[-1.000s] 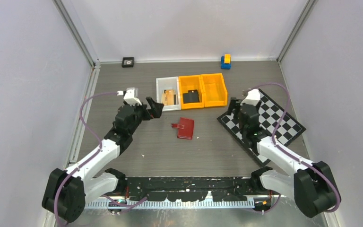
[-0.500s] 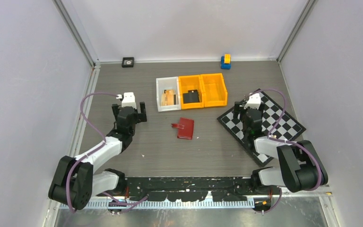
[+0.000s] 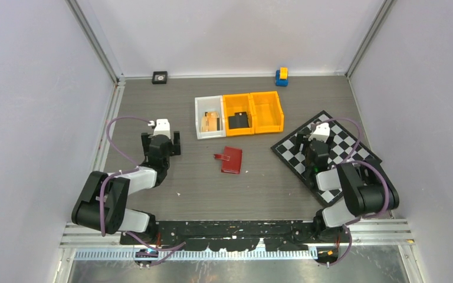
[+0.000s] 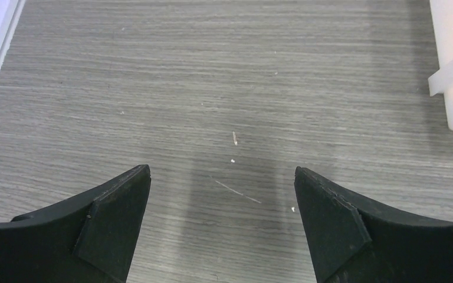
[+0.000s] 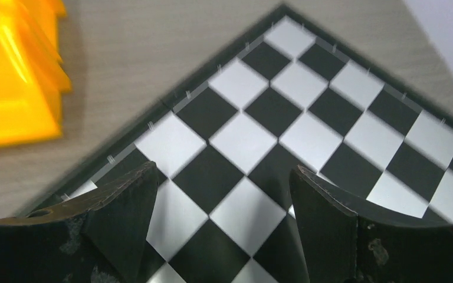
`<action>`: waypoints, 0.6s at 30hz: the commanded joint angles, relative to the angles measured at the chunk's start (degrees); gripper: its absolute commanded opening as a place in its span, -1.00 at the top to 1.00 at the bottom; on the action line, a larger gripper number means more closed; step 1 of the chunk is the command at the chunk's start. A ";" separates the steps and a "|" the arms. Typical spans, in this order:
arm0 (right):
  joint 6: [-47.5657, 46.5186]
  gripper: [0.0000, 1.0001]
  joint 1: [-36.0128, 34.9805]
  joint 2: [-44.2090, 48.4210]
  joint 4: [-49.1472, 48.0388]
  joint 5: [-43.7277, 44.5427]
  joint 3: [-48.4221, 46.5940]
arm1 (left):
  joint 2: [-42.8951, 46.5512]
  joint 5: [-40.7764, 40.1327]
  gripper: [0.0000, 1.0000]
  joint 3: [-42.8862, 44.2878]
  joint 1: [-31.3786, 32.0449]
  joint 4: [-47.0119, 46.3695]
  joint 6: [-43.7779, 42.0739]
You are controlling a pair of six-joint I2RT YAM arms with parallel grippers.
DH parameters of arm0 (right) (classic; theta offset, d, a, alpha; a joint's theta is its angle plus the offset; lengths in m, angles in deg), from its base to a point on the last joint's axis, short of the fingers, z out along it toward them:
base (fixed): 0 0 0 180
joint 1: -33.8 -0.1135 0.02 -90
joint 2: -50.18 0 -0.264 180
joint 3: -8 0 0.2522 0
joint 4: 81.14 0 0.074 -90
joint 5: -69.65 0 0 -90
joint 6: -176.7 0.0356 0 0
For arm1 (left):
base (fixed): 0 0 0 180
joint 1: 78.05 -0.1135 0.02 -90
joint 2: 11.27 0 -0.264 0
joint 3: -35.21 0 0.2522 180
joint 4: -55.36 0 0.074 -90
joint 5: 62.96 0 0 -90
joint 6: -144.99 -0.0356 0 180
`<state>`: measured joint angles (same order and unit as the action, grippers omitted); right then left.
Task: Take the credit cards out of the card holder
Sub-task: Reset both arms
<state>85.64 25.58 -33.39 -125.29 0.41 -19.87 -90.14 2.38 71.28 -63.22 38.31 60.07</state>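
My two arms sit low on the gray table (image 3: 212, 194), elbows tucked in close over their bases, forearms reaching away from me, both wrists pointing at the far wall. My right gripper (image 3: 312, 141) hovers over the far-left part of the chessboard (image 3: 354, 156), its jaws spread wide with only black and white squares between them (image 5: 223, 171). My left gripper (image 3: 161, 137) is just as wide apart and holds nothing, with bare tabletop between its fingers (image 4: 221, 174).

Ahead and to the right of my left gripper stand a white bin (image 3: 198, 118) and two orange bins (image 3: 252, 113) in a row.

The card holder (image 3: 232, 160) lies flat on the table between my two grippers, nearer the left one and well apart from both. It is a small red rectangle. Its long side runs from near to far, slightly tilted. Its little snap tab sticks out toward my left gripper.

Some tan pieces lie inside the white bin, beyond the holder.
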 commanded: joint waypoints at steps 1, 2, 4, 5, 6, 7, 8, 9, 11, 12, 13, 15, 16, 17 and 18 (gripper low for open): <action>3.66 -0.72 2.46 -4.17 -8.92 -0.93 0.78 | 2.22 -0.03 -0.87 -0.39 -0.50 -7.40 -0.89; 4.08 -0.73 3.29 -4.99 -8.21 -2.59 0.41 | 3.03 0.42 -0.88 -1.64 -0.50 -8.75 -1.01; 4.18 -0.72 3.65 -6.17 -9.50 -3.56 -0.14 | 4.19 0.79 -0.85 -3.26 -0.50 -10.79 -1.29; 4.51 -0.70 3.84 -5.23 -6.80 -3.43 -0.99 | 4.75 0.14 -0.80 -4.20 -0.50 -12.23 -1.80; 5.14 -0.69 4.21 -5.17 -4.47 -3.09 -1.95 | 5.39 -0.65 -0.78 -5.85 -0.49 -14.74 -2.84; 6.12 -0.77 4.40 -5.94 -3.91 -0.94 -3.00 | 6.15 -1.32 -0.79 -7.68 -0.50 -18.10 -3.36; 7.78 -0.79 4.43 -6.02 -1.75 4.36 -4.07 | 6.71 -2.14 -0.83 -8.72 -0.49 -20.36 -3.35; 9.62 -0.79 4.52 -5.65 0.19 6.97 -4.81 | 6.71 -2.27 -0.85 -8.34 -0.48 -19.61 -3.55; 9.43 -0.80 4.66 -6.15 -1.33 7.35 -4.53 | 4.35 -2.67 -0.84 -5.43 -0.50 -15.89 -4.34; 9.43 -0.80 4.55 -6.10 -1.27 7.30 -4.37 | 2.40 -3.78 -0.83 -4.90 -0.50 -17.64 -5.48; 9.52 -0.80 4.54 -5.97 -0.87 7.25 -4.49 | 1.22 -3.85 -0.79 -4.78 -0.50 -19.96 -6.49; 9.41 -0.81 4.57 -6.10 -1.20 7.19 -4.51 | 1.90 -2.29 -0.80 -4.56 -0.57 -17.99 -6.78; 9.43 -0.81 4.55 -6.12 -1.16 7.17 -4.50 | 1.64 -1.46 -0.80 -4.63 -0.95 -18.57 -7.02; 9.38 -0.81 4.55 -6.10 -1.20 7.19 -4.55 | 0.79 -0.36 -0.81 -4.68 -1.38 -19.82 -7.80; 9.37 -0.81 4.57 -6.12 -1.17 7.20 -4.53 | -1.14 1.77 -0.81 -5.28 -1.80 -22.49 -8.49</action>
<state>93.64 29.93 -39.49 -124.83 4.91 -23.50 -88.55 1.37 65.09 -63.64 24.61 54.97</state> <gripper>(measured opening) 0.901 0.901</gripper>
